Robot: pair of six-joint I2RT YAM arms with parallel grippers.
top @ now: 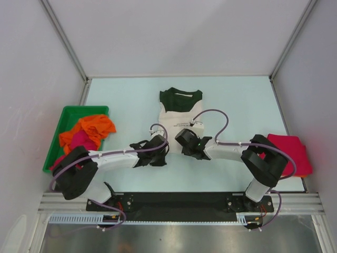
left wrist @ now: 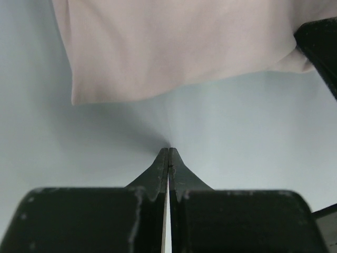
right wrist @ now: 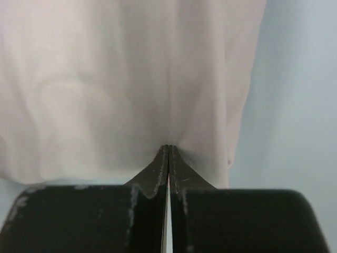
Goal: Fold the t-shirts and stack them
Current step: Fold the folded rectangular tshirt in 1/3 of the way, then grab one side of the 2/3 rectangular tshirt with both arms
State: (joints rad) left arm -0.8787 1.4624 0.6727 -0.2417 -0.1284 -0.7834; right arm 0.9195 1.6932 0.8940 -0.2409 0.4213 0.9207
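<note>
Cream, green-sleeved cloth t-shirt point(top: 179, 113) runs lengthwise away from the arms; closed left end effector point(left wrist: 168, 150) sits just short of its hem, closed right end effector point(right wrist: 168, 147) overlaps it.

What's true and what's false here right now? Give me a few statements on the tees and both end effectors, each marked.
1. The left end effector and right end effector are both shut. True.
2. The left end effector's tip is over bare table, just short of the cream tee. True.
3. The cream tee lies in the bin. False: it lies folded mid-table; the bin holds an orange tee and a pink tee.
4. The crimson tee is at the table's left edge. False: it lies at the right edge.
5. The right end effector's tip is over the cream tee. True.
</note>
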